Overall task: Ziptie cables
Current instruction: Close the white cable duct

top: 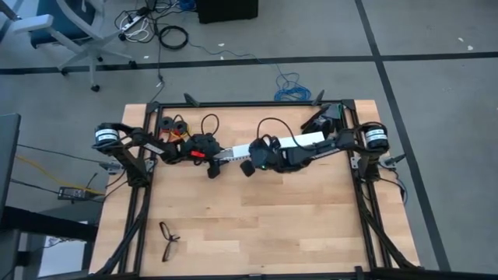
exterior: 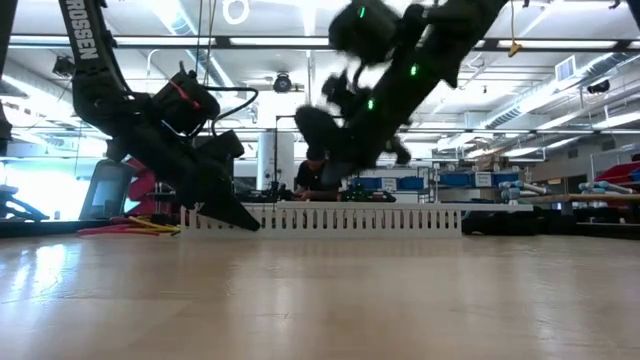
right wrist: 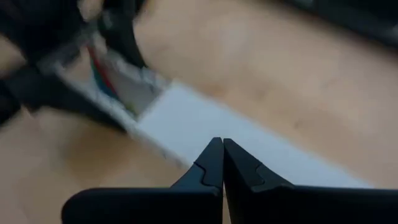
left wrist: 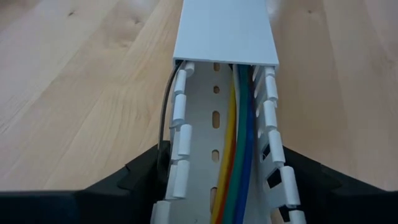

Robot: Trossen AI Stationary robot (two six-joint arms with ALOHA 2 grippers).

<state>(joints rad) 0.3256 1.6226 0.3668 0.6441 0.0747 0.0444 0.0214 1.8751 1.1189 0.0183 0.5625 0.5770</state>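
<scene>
A long white slotted rail [top: 299, 142] lies on the table, its far part closed by a flat white cover [left wrist: 224, 31]. In its open part lie yellow, orange, green and blue wires [left wrist: 233, 155]. A thin dark strip [left wrist: 166, 106] runs along one outer wall; whether it is the ziptie I cannot tell. My left gripper [left wrist: 224, 180] is at the rail's open end [top: 218, 155], part open around it. My right gripper [right wrist: 222, 155] is shut and hovers over the white cover [right wrist: 205, 134], near the rail's middle [top: 250, 159]. In the low view it hangs above the rail [exterior: 320, 218]. My left gripper has the rail's open, uncovered end between its two fingers [left wrist: 146, 174], one outside each slotted side wall [left wrist: 180, 149]. The fingers lie along the rail, coming from the table's left side and slanting down. The rail lies flat on the table.
A red and yellow wire with black spools [top: 177, 124] lies behind the left gripper near the far edge. A small dark thin object [top: 168, 239] rests near the near left corner. A black frame [top: 249, 103] borders the table. The middle and near parts of the wood are bare.
</scene>
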